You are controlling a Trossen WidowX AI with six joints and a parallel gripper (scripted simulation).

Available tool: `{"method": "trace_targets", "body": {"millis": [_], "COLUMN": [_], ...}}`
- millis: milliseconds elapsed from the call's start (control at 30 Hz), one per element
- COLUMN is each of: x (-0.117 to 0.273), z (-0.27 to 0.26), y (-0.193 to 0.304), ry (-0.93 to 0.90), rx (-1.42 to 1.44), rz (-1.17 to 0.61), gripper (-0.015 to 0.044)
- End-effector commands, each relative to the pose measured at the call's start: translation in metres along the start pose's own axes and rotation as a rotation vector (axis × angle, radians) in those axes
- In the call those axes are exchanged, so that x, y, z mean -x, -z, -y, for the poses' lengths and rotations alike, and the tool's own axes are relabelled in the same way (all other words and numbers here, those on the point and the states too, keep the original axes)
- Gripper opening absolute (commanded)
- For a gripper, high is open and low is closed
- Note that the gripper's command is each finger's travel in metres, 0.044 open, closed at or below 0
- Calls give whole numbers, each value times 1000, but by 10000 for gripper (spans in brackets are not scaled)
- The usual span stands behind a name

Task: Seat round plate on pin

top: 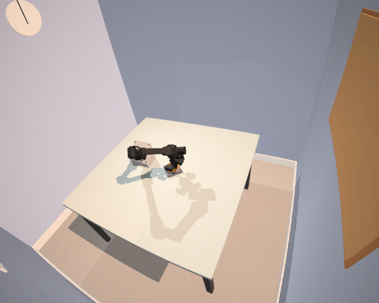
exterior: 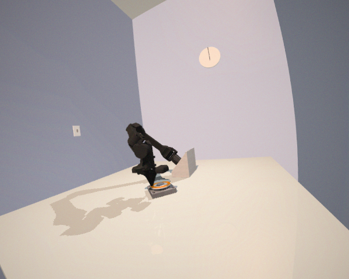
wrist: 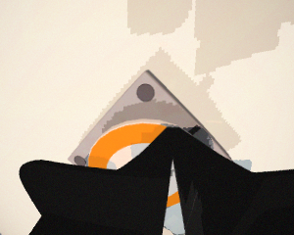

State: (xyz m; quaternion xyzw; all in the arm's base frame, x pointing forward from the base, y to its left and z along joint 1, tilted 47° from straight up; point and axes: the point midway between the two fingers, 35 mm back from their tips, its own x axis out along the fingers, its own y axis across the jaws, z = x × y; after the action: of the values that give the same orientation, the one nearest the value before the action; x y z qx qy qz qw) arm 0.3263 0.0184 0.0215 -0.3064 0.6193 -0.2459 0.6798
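The round plate [exterior: 168, 183] [wrist: 100, 147], with its orange ring, sits on the square grey base [top: 178, 173] [exterior: 164, 193] [wrist: 162, 99]. A deeper orange patch [wrist: 153, 133] shows on the ring beside the fingers; I cannot tell if it is the tab. A short dark bar [wrist: 194, 131] shows on the base, right of the fingertips. My gripper [top: 171, 167] [exterior: 152, 185] [wrist: 171, 133] is shut and empty, pointing down, its tips at the plate's edge. Contact is unclear. The fingers hide much of the plate. Hole, pin and whether the plate lies flat cannot be made out.
The arm's pale wedge-shaped mount [top: 143, 143] [exterior: 185, 166] stands on the table [top: 117, 208] [exterior: 228, 216] behind the base. The arm reaches over from it. Round dark recesses [wrist: 145, 92] mark the base's corners. Arm shadows fall across the table.
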Motion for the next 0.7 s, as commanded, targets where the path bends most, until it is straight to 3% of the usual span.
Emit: {"method": "trace_targets", "body": {"millis": [0, 367, 667], "x": [-3, -3, 41], "z": [5, 11, 10], "y": [4, 6, 7], "ry": [11, 11, 9], "rx": [7, 7, 8], "rz": [-11, -11, -11], "gripper": [0, 0, 0]}}
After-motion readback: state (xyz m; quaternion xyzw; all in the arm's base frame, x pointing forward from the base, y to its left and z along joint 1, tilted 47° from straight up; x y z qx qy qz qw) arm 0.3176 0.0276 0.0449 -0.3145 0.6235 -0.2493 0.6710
